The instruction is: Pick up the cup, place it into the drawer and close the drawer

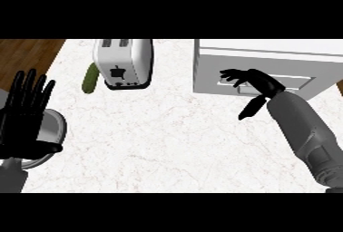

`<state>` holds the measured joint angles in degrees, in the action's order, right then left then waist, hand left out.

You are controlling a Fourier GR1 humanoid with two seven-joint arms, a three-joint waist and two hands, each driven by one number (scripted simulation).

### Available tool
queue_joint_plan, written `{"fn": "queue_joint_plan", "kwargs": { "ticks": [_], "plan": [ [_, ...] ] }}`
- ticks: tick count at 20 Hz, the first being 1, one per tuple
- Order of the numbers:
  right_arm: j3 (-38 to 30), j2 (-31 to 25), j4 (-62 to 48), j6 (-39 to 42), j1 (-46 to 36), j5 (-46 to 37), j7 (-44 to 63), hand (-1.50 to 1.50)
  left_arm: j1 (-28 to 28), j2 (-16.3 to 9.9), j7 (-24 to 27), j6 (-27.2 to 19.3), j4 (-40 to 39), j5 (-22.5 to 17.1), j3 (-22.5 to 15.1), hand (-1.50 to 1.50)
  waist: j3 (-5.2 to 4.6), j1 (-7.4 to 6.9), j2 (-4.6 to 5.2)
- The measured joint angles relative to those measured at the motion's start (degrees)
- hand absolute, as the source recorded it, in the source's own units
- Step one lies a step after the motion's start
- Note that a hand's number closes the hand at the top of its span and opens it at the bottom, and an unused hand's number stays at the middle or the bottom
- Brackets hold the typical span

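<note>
- Two hands in the head view. The left hand (25,111) sits at the left edge, flat and wide open, fingers straight and pointing up, holding nothing.
- One right hand (258,86) on a grey forearm, up against the front of the drawer unit (268,61). Its fingers are partly curled with the thumb hanging down; can't really tell if they've got hold of the handle or anything else.
- One drawer unit, white and boxy, at the top right. Its front looks flush, with a recessed panel.
- One toaster (122,61), shiny white with rounded corners, two slots on top and a dark base, well left of the drawer unit.
- One green cucumber-looking thing (90,78), long and thin, lying just beside the toaster's left side.
- One round grey metal-looking dish (52,131), partly hidden behind the left hand.
- One counter (167,136), white marble with faint veins.
- No cup visible anywhere, so can't say where it is.
</note>
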<state>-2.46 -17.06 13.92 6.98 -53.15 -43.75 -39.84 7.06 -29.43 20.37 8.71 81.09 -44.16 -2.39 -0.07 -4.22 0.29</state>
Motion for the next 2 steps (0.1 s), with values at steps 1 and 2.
{"fn": "queue_joint_plan", "kwargs": {
  "ticks": [1, 2],
  "plan": [
    [-0.3, -0.1, -0.5, 0.3, -0.1, 0.3, -0.4, -1.50, -0.1, 0.1, 0.2, 0.1, -0.1, 0.2, -0.1, -1.50, 0.06, -0.12, 0.09],
    [-0.4, -0.2, -1.0, 0.6, -0.3, 0.3, -1.0, -1.50, 0.1, 0.4, 0.4, 0.0, -0.3, 0.4, -0.1, -1.50, 0.10, -0.16, 0.16]
  ]
}}
